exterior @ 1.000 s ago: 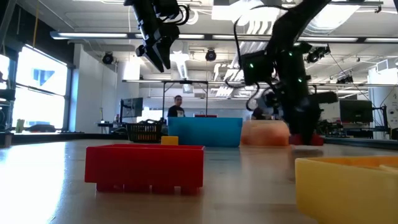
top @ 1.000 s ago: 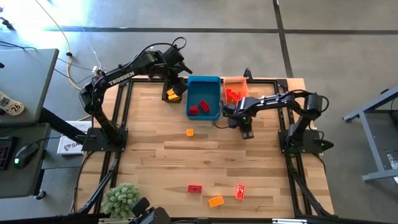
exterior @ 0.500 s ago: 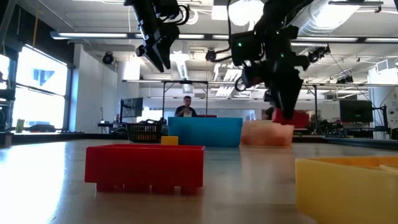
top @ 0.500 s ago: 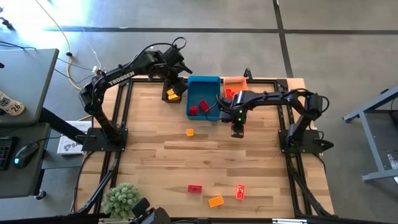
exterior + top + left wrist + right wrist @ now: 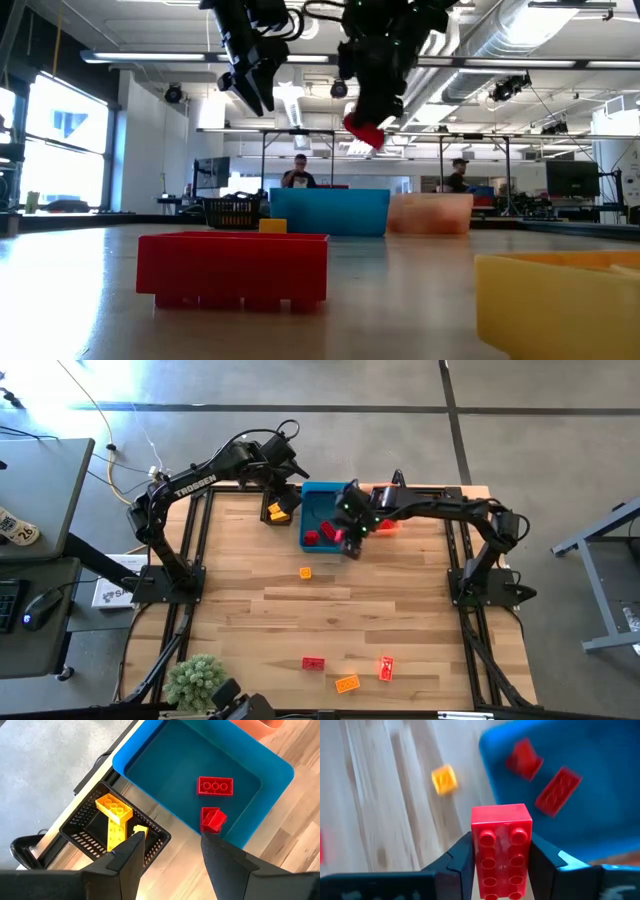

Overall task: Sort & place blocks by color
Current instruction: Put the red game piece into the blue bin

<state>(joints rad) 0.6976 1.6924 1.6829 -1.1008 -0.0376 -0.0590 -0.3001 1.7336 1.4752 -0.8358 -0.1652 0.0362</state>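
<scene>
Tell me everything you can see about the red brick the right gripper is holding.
The red brick is a small, glossy plastic piece with two rows of round studs on top. It is clamped between the right gripper's dark fingers, which press on its long sides. It hangs in the air, touching nothing else, just at the edge of the blue bin, which already holds three red bricks. In the low view it sits tilted, well above the table.
</scene>
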